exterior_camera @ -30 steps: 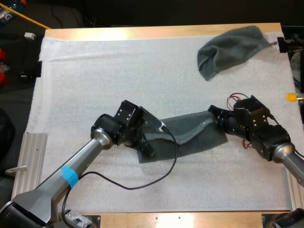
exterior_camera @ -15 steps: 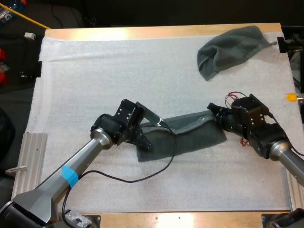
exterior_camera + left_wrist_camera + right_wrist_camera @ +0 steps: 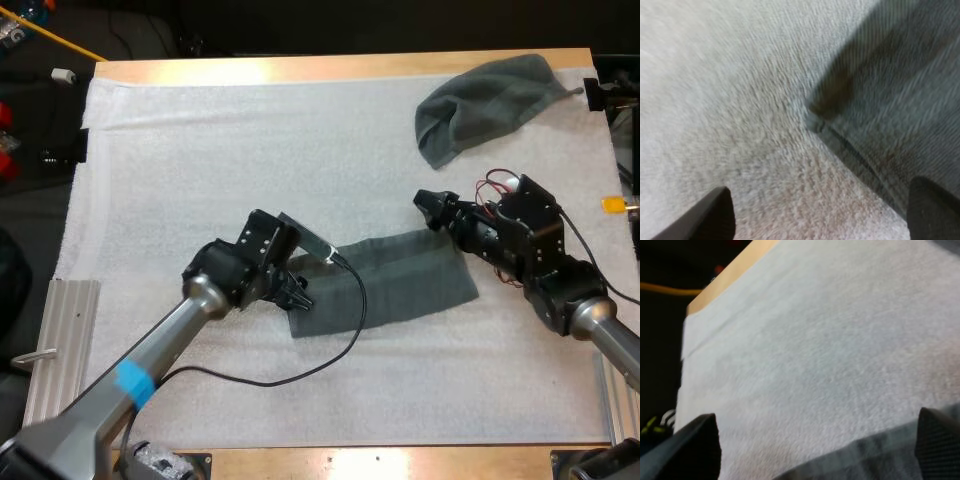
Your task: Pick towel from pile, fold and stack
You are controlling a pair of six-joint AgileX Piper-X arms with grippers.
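A dark grey-green towel (image 3: 405,285) lies flat and folded in the middle of the white mat (image 3: 250,130). My left gripper (image 3: 298,291) sits at the towel's left end with its fingers apart; in the left wrist view the left gripper (image 3: 822,220) hangs just over the towel's corner (image 3: 880,95), gripping nothing. My right gripper (image 3: 427,207) hovers open above the towel's far right corner. In the right wrist view the right gripper (image 3: 815,455) is spread wide above the towel's edge (image 3: 865,457). A second, crumpled towel (image 3: 490,100) lies at the mat's far right corner.
The wooden table edge (image 3: 350,66) runs along the far side. A ribbed metal plate (image 3: 65,335) lies off the mat's left side near the front. Bare mat stretches across the far left and the front.
Both grippers have opened and let go of the towel, which now lies flat. The right gripper has risen and moved away from the towel's corner; the left has backed off slightly to the left.
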